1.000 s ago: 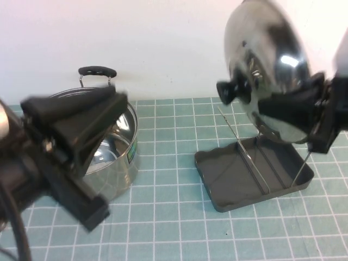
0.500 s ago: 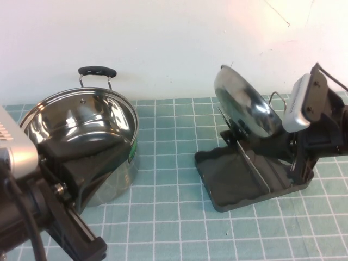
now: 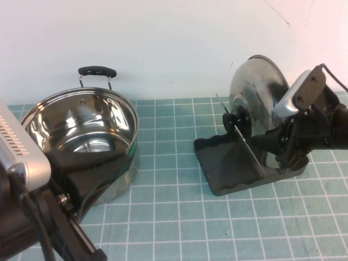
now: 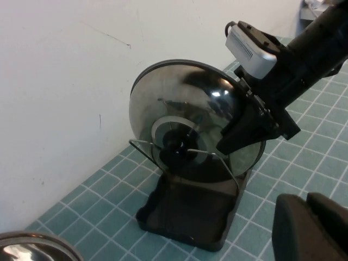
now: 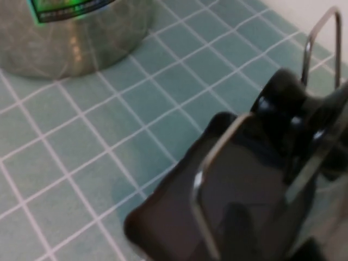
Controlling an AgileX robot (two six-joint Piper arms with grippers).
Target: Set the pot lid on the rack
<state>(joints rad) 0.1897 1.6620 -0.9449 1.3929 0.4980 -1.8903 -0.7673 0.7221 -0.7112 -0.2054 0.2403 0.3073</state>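
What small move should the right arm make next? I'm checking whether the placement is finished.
Probably open the right hand and back away. The pot lid stands upright on the rack, knob against a wire support, with the hand at its lower edge. The left hand sits near the pot.

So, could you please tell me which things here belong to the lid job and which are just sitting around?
Belonging to the job:
pot lid, upright in the rack
right gripper, at the lid

Just there:
steel pot
left gripper, near the pot
green mat

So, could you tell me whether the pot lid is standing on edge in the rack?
Yes: the pot lid stands on edge in the rack, the right gripper at it.
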